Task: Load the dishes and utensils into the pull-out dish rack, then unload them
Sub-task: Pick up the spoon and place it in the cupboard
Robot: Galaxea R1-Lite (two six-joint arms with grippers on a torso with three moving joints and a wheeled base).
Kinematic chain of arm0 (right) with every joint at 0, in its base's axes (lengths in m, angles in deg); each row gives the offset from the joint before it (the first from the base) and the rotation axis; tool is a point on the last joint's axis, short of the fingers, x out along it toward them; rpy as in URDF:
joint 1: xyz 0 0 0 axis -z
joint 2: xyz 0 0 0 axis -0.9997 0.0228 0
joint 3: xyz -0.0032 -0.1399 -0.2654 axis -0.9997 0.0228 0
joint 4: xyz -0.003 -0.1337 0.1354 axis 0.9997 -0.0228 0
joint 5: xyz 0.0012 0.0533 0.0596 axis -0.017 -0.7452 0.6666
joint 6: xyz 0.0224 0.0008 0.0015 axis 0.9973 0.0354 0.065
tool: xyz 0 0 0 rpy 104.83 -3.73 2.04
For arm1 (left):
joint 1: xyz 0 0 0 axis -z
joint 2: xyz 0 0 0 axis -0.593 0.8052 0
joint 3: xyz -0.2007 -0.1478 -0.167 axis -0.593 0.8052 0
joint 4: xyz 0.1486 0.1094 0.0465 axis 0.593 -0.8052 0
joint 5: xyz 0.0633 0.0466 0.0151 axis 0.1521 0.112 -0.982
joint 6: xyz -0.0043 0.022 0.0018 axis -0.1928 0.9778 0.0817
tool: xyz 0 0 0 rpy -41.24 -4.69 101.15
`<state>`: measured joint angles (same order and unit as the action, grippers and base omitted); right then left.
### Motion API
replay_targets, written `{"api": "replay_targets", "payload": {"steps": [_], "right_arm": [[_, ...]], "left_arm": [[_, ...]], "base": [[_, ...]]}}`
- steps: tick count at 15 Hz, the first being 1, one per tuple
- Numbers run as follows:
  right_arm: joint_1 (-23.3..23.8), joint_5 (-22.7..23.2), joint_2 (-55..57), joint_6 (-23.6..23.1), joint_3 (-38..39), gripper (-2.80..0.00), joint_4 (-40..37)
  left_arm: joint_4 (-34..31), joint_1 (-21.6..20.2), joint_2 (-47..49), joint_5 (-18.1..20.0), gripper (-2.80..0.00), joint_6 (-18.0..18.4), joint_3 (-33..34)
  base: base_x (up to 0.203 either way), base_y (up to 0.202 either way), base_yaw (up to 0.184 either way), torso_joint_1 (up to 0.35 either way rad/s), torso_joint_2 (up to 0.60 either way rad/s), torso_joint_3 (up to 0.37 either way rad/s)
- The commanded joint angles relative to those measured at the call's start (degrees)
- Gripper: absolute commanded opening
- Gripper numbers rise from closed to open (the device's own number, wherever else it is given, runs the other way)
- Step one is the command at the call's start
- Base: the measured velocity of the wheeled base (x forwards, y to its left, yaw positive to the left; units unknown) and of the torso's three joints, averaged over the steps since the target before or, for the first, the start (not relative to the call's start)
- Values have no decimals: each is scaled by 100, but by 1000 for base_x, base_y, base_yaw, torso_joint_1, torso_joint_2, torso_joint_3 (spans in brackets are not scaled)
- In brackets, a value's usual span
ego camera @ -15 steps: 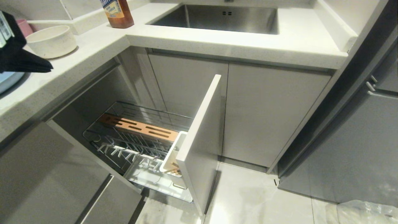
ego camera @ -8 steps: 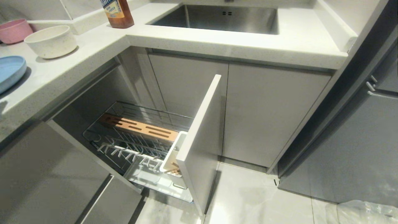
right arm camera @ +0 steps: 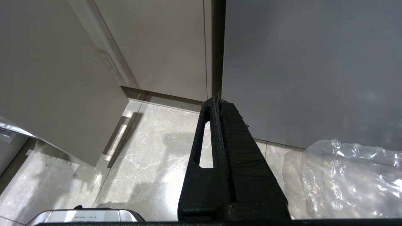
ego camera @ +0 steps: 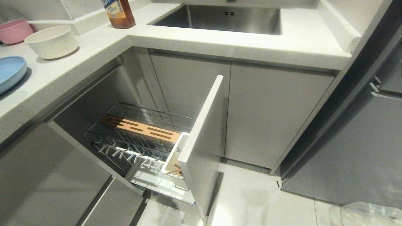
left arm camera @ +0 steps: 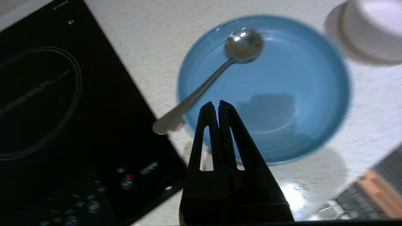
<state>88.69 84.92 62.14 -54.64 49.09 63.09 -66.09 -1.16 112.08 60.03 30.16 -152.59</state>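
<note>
The pull-out dish rack (ego camera: 138,147) stands open below the counter, with its wooden strip (ego camera: 141,128) and white utensil cup (ego camera: 174,155); light-wood chopsticks (ego camera: 176,172) stick out of the cup. On the counter at the left sit the light-blue plate (ego camera: 9,72) and the cream speckled bowl (ego camera: 51,41). In the left wrist view my left gripper (left arm camera: 217,105) hovers shut and empty above the blue plate (left arm camera: 282,103), where the metal spoon (left arm camera: 216,69) lies with its handle over the rim. The cream bowl (left arm camera: 370,28) is beside the plate. My right gripper (right arm camera: 217,101) hangs shut over the floor.
A pink bowl (ego camera: 14,30) and an amber bottle (ego camera: 118,12) stand on the counter, with the steel sink (ego camera: 220,17) behind. A black induction hob (left arm camera: 62,110) lies beside the plate. The grey drawer front (ego camera: 204,144) juts out. A plastic bag (ego camera: 367,213) lies on the floor.
My left arm, seen at the head view's left edge over the plate a second ago, has swung out of that view. The pink bowl and blue plate now show. Nothing else moved.
</note>
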Motion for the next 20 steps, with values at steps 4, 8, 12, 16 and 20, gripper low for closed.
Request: {"api": "replay_targets", "payload": {"steps": [4,8,12,16,20], "right_arm": [[0,-1,5,0,0,-280,0],[0,-1,5,0,0,-280,0],[0,-1,5,0,0,-280,0],[0,-1,5,0,0,-280,0],[0,-1,5,0,0,-280,0]], "left_arm": [[-87,-1102,541,1565,-280,980,-44],[-104,-1512,956,2521,-280,1186,-59],[-109,-1731,1146,2785,0,1178,-51],[-114,-1732,1339,3082,0,1126,-42],[-114,-1740,1490,3520,0,1108,-24]], "base": [[0,0,0,0,0,0],[0,0,0,0,0,0],[0,0,0,0,0,0],[0,0,0,0,0,0],[0,0,0,0,0,0]]}}
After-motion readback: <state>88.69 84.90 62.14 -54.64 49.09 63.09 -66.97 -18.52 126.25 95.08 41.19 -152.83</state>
